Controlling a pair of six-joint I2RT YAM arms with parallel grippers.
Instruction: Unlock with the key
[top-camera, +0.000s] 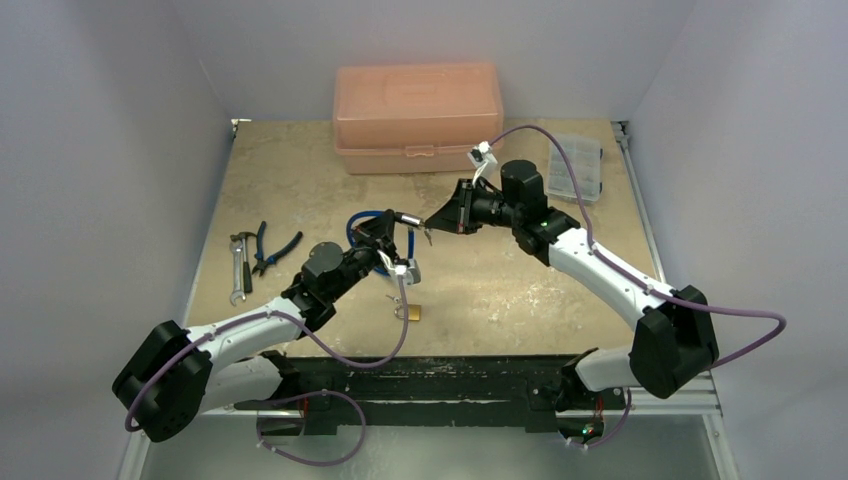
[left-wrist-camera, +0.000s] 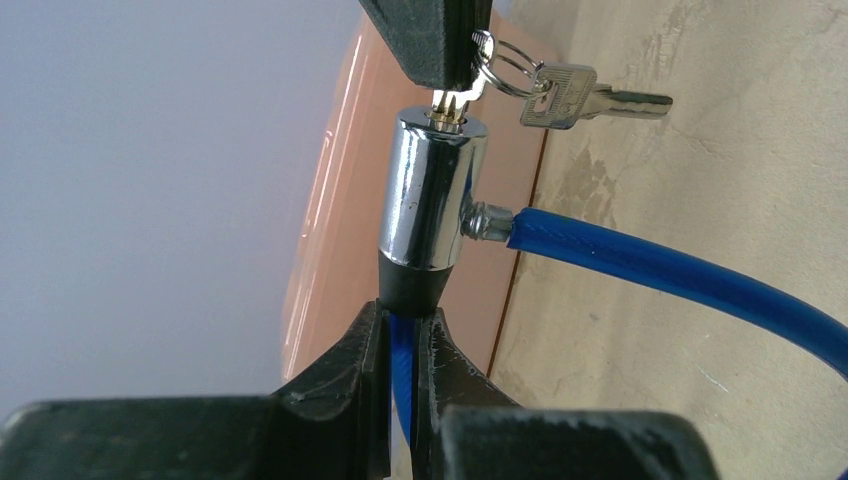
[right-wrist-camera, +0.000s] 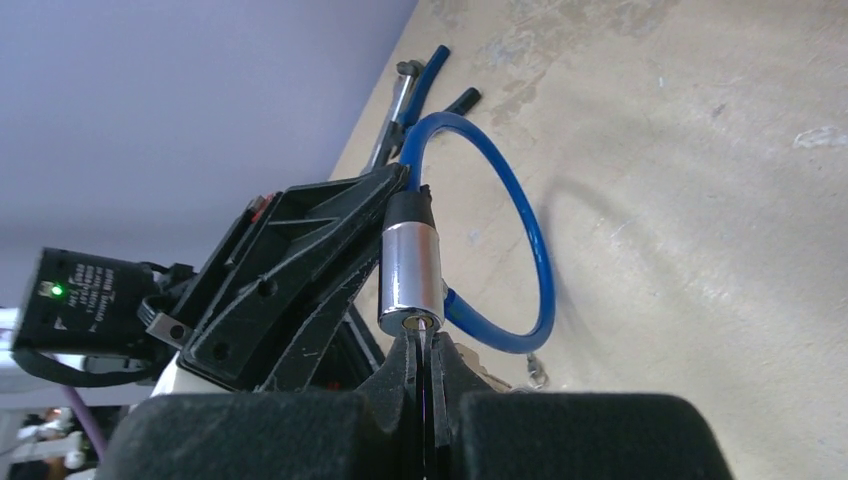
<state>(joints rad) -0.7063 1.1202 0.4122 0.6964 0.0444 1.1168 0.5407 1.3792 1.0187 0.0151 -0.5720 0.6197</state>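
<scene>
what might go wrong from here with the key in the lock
1. The right gripper pinches the key by its head only; turning off-axis might bend it or slip.
2. The left gripper holds the cable just below the cylinder, so the cylinder may twist along instead of unlocking.
3. The spare key dangling on the ring could snag.

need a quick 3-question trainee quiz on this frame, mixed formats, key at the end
1. True or false: the right gripper holds the key in the chrome lock cylinder.
2. What does the left gripper clamp? A) brass padlock B) blue cable C) pliers
3. Fill in: the spare key hangs from a ___.
Key: 1 true; 2 B; 3 ring.
</scene>
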